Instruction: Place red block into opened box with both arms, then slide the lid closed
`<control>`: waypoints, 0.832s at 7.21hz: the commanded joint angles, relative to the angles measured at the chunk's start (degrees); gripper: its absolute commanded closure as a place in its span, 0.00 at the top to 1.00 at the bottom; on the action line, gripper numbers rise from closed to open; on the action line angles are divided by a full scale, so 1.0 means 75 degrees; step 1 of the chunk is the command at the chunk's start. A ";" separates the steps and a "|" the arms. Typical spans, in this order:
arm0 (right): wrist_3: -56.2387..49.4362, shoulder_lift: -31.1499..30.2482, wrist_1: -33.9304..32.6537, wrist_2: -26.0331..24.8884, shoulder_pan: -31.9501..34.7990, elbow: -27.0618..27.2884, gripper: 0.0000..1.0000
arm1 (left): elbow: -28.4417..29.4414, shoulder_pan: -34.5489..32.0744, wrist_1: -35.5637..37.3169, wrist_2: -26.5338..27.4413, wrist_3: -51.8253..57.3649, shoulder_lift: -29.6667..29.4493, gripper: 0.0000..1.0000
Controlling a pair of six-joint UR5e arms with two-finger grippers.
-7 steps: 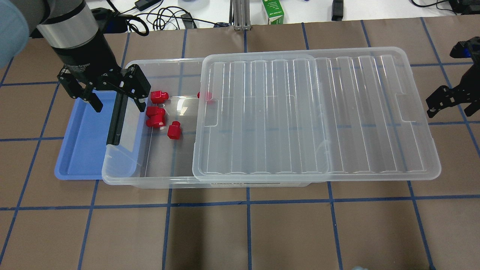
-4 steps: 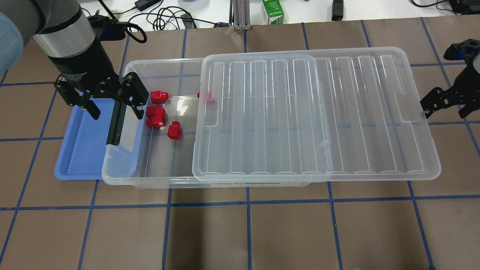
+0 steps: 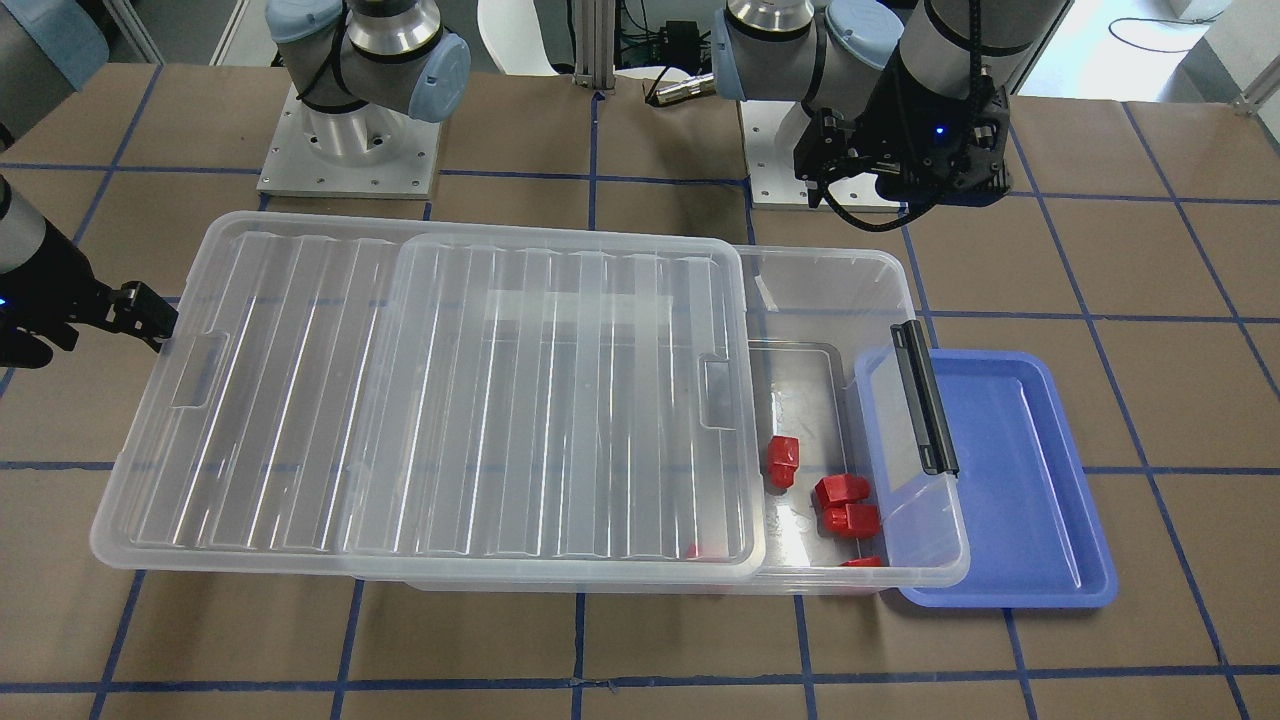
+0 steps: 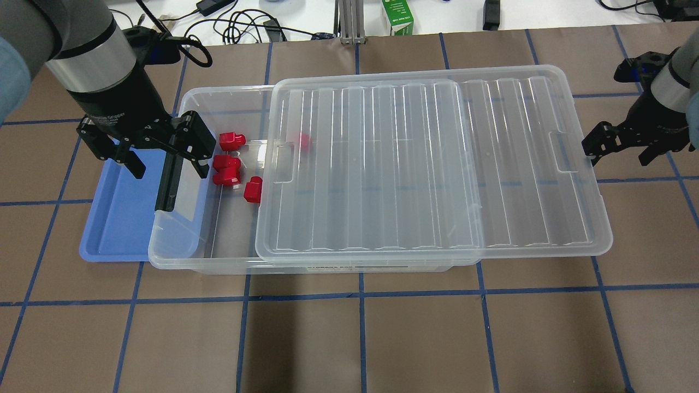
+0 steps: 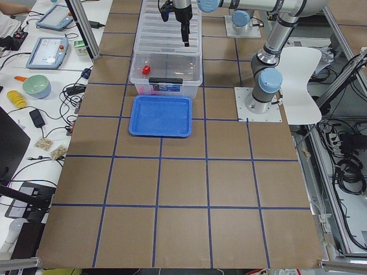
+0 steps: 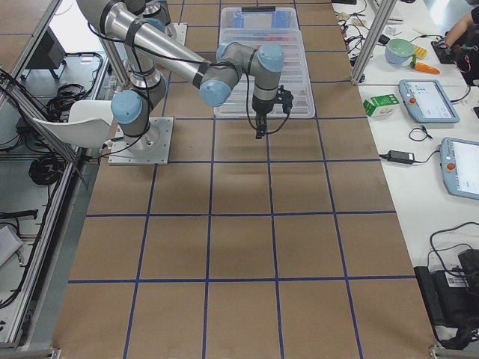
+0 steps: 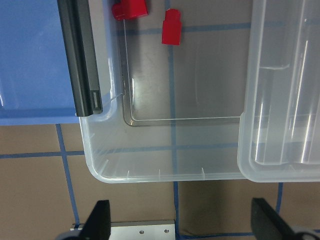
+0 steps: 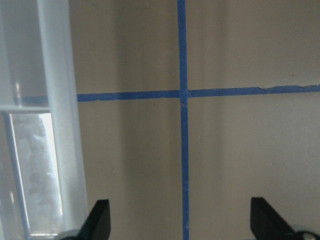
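Observation:
Several red blocks (image 4: 226,162) lie in the open left end of the clear box (image 4: 218,266); another red block (image 4: 303,141) shows through the lid (image 4: 426,164). The lid covers most of the box and overhangs its right end. My left gripper (image 4: 169,170) hangs open above the box's black handle (image 4: 166,180), holding nothing. My right gripper (image 4: 620,153) is open at the lid's right short edge, with one finger against that edge. In the right wrist view the lid's rim (image 8: 60,100) stands just left of the open fingers.
A shallow blue tray (image 4: 117,218) lies partly under the box's left end. Cables and a green carton (image 4: 397,16) sit beyond the far table edge. Brown table surface with blue tape lines surrounds the box.
The lid has slid left over the box, now covering one red block. My right gripper moved left with its edge. The left gripper shifted only slightly.

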 commanded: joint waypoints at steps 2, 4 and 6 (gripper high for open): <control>0.1329 0.0043 -0.0286 -0.0012 0.0956 0.0000 1.00 | -0.0408 -0.0005 0.0495 0.0043 -0.0042 0.0221 1.00; 0.1986 0.0043 -0.0370 -0.0024 0.1496 -0.0011 1.00 | -0.0443 0.0053 0.0496 0.0043 -0.0007 0.0315 1.00; 0.2446 0.0043 -0.0615 -0.0059 0.1919 -0.0011 1.00 | -0.0443 0.0077 0.0496 0.0055 -0.0018 0.0316 1.00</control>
